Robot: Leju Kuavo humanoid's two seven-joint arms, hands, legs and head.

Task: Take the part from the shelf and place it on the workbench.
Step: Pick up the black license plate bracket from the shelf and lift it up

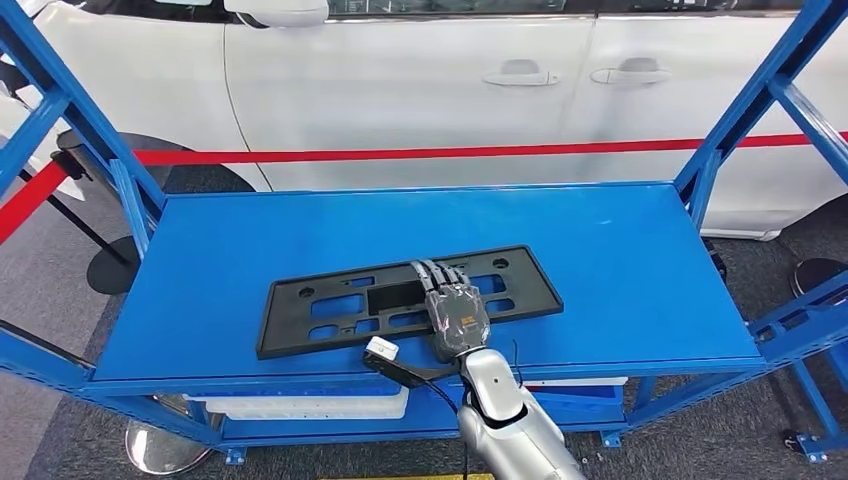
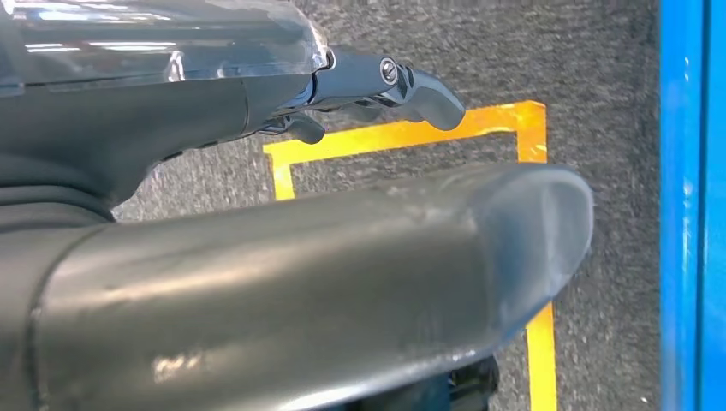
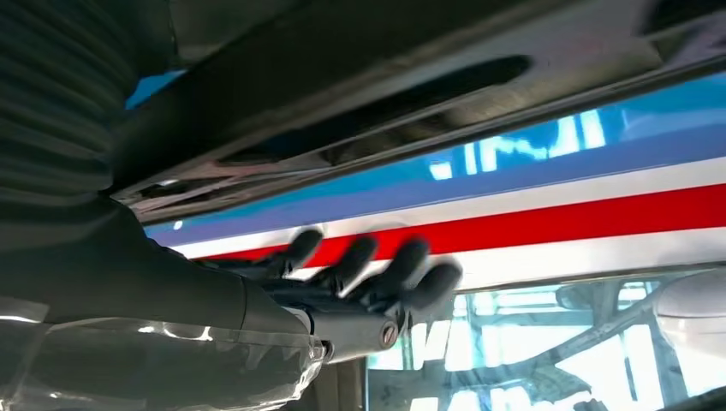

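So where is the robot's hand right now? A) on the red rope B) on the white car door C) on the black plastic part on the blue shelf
C: the right hand lies over the black part, which rests flat on the blue shelf.

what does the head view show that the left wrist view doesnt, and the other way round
Head view alone: the black part lying flat on the blue shelf, the right hand resting on it with fingers extended, a white car and a red strip behind.

Left wrist view alone: the left hand hanging over grey carpet with yellow floor tape, holding nothing.

Both: blue shelf framing, seen in the wrist view as an upright.
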